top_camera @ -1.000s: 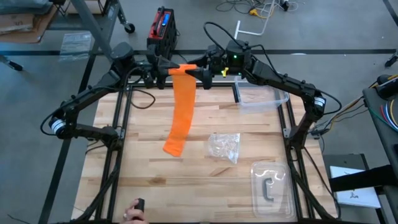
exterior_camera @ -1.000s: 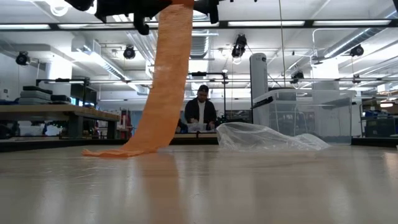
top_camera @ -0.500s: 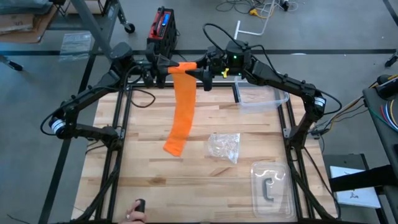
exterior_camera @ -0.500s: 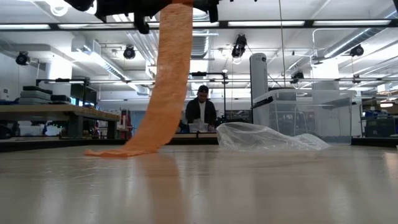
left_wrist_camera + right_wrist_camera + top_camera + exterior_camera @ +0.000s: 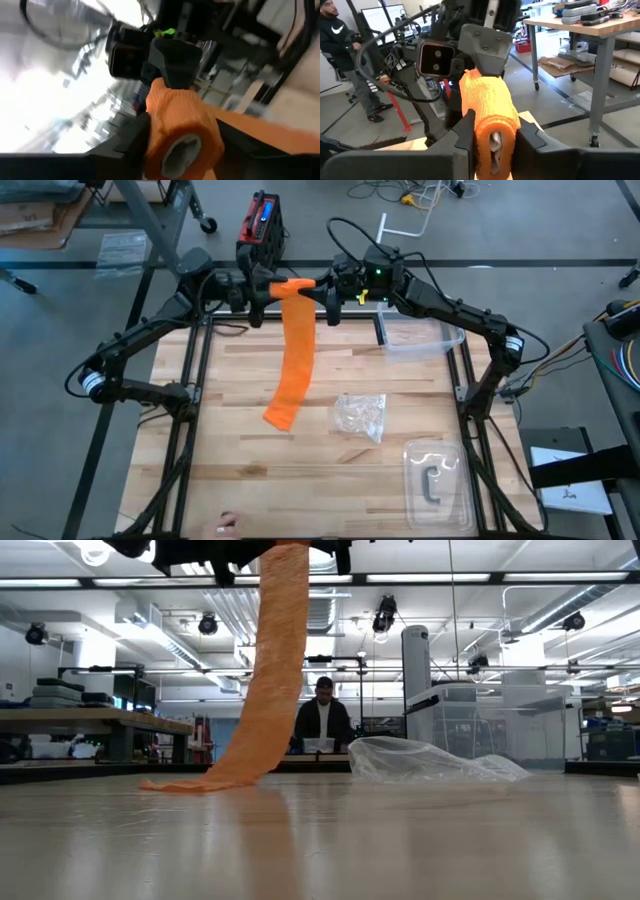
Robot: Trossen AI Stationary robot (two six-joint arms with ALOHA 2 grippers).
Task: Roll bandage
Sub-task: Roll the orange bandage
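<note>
Between both grippers, wrist views reveal the bandage (image 5: 490, 125) rolled, right gripper (image 5: 492, 137) clamping it.

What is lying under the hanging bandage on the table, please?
Under the bandage only bare table shows; its lower end rests there in a small fold. The plastic wrapper lies beside it, apart. What the fold itself covers cannot be seen.

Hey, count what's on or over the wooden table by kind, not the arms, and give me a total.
Orange bandage: 1
Crumpled clear wrapper: 1
Clear plastic trays: 2
Total: 4
</note>
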